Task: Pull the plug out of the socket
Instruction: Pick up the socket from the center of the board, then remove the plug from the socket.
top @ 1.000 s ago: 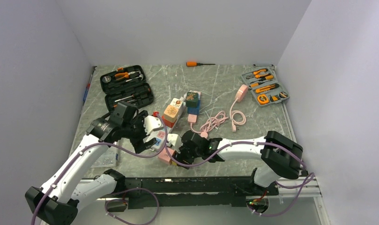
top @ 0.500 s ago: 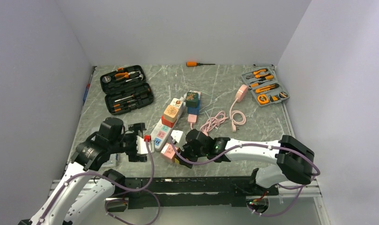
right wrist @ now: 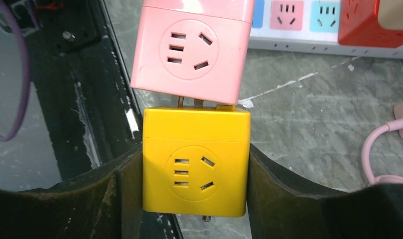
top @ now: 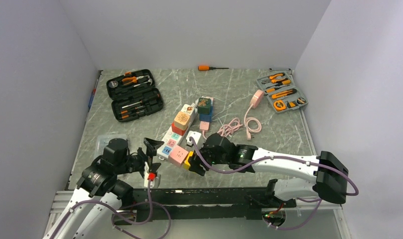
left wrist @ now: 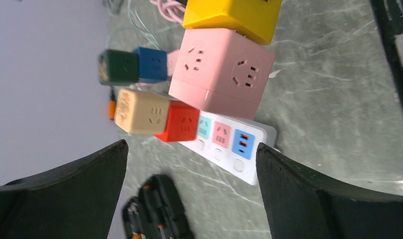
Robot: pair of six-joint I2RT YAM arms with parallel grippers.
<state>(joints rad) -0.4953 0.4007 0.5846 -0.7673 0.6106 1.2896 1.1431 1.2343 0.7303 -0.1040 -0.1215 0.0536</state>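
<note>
Left hand (top: pixel 150 160) withdrawn, right hand (right wrist: pixel 194 185) grips one yellow plug (right wrist: pixel 196 147), seemingly half-out

On the green marbled stone tabletop (top: pixel 189 84), an open black plastic tool case (top: pixel 134 94) holding orange-handled pliers lies well beyond the left claw (top: pixel 150 159). A pale see-through packet (top: pixel 104 140) sits near that claw on its left. A looped pink cable (top: pixel 234 127) with a pink charger block (top: pixel 257 98) lies beyond the right claw (top: pixel 192 163) and to its right. An open grey tool case (top: pixel 281 92) is farther off the same way, and an orange-handled screwdriver (top: pixel 209 67) rests at the far edge, well apart from both claws.
</note>
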